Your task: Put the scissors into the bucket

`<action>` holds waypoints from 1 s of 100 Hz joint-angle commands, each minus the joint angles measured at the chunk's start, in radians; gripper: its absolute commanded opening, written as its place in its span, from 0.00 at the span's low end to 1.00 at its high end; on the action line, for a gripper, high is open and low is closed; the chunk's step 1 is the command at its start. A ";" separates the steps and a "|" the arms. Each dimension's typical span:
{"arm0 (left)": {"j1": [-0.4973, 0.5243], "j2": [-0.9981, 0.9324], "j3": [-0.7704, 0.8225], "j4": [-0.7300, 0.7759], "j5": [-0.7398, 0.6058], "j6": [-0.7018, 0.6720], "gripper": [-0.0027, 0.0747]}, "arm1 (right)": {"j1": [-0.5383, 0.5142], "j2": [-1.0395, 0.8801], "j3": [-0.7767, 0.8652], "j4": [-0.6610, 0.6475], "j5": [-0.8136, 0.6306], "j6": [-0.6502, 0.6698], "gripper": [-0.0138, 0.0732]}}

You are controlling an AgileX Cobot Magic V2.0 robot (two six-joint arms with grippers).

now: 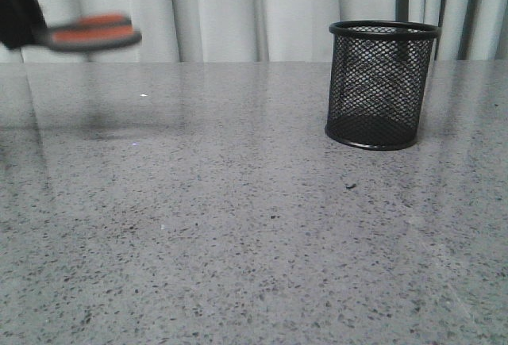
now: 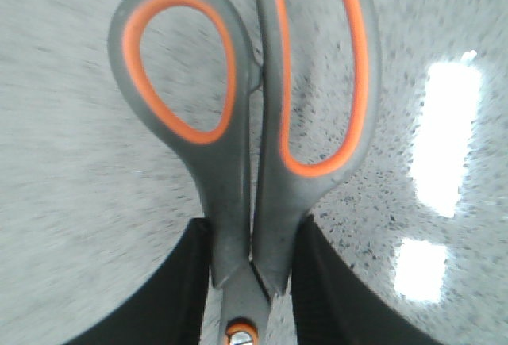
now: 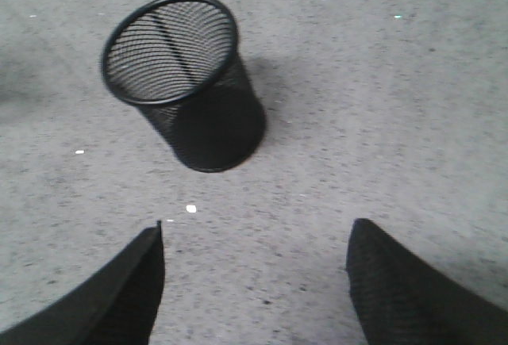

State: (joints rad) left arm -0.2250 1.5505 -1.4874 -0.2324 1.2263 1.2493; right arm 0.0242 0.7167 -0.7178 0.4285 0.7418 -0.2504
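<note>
The scissors [image 2: 254, 162], dark grey handles with orange-lined loops, are held in my left gripper [image 2: 252, 238], which is shut on the handle necks just above the pivot. In the front view the scissors [image 1: 91, 32] hang high above the table at the far left, blurred, with the arm [image 1: 16, 8] at the frame edge. The black mesh bucket [image 1: 381, 83] stands upright on the table at the right. It also shows in the right wrist view [image 3: 186, 83], empty. My right gripper [image 3: 254, 281] is open and empty, above bare table short of the bucket.
The grey speckled tabletop [image 1: 238, 226] fills the view. A pale curtain [image 1: 238, 12] hangs behind the table's far edge. Bright light reflections [image 2: 444, 139] lie on the tabletop under the left gripper.
</note>
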 commanded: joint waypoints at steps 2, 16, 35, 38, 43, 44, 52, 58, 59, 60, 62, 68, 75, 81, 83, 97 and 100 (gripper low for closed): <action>-0.023 -0.114 -0.044 -0.022 0.038 -0.054 0.02 | 0.002 0.013 -0.037 0.147 -0.050 -0.103 0.67; -0.064 -0.207 -0.058 -0.022 0.033 -0.111 0.02 | 0.002 0.022 -0.037 0.404 -0.035 -0.288 0.67; -0.155 -0.291 -0.079 -0.022 -0.006 -0.203 0.02 | 0.002 0.038 -0.055 0.713 0.004 -0.482 0.67; -0.172 -0.295 -0.079 -0.022 -0.010 -0.213 0.02 | 0.002 0.047 -0.067 0.740 0.019 -0.498 0.67; -0.202 -0.302 -0.083 -0.020 -0.024 -0.242 0.02 | 0.002 0.058 -0.087 0.773 0.040 -0.505 0.67; -0.206 -0.302 -0.083 -0.020 -0.028 -0.245 0.02 | 0.002 0.064 -0.094 0.781 0.050 -0.506 0.67; -0.263 -0.305 -0.084 -0.009 -0.050 -0.289 0.02 | 0.002 0.102 -0.140 0.812 0.092 -0.513 0.67; -0.305 -0.305 -0.084 0.015 -0.073 -0.325 0.02 | 0.002 0.126 -0.173 0.829 0.127 -0.515 0.67; -0.316 -0.305 -0.084 0.022 -0.076 -0.334 0.02 | 0.002 0.131 -0.181 0.832 0.131 -0.515 0.67; -0.322 -0.305 -0.084 0.026 -0.083 -0.338 0.02 | 0.002 0.131 -0.181 0.835 0.135 -0.515 0.67; -0.339 -0.305 -0.084 0.038 -0.090 -0.351 0.02 | 0.002 0.143 -0.196 0.847 0.145 -0.520 0.67; -0.386 -0.305 -0.084 0.070 -0.126 -0.387 0.02 | 0.002 0.164 -0.225 0.866 0.169 -0.526 0.67; -0.445 -0.302 -0.084 0.110 -0.162 -0.435 0.02 | 0.002 0.189 -0.256 0.893 0.195 -0.528 0.67; -0.495 -0.300 -0.084 0.148 -0.194 -0.478 0.02 | 0.002 0.209 -0.276 0.913 0.217 -0.528 0.67; -0.511 -0.297 -0.084 0.160 -0.201 -0.491 0.02 | 0.002 0.217 -0.283 0.921 0.222 -0.528 0.67; -0.603 -0.279 -0.084 0.211 -0.260 -0.566 0.02 | 0.002 0.259 -0.316 0.937 0.252 -0.534 0.67; -0.618 -0.272 -0.084 0.219 -0.273 -0.576 0.02 | 0.002 0.265 -0.324 0.940 0.252 -0.534 0.67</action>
State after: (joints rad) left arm -0.7945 1.2857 -1.5355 -0.0359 1.0597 0.7287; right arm 0.0242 0.9716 -0.9925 1.2929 0.9887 -0.7660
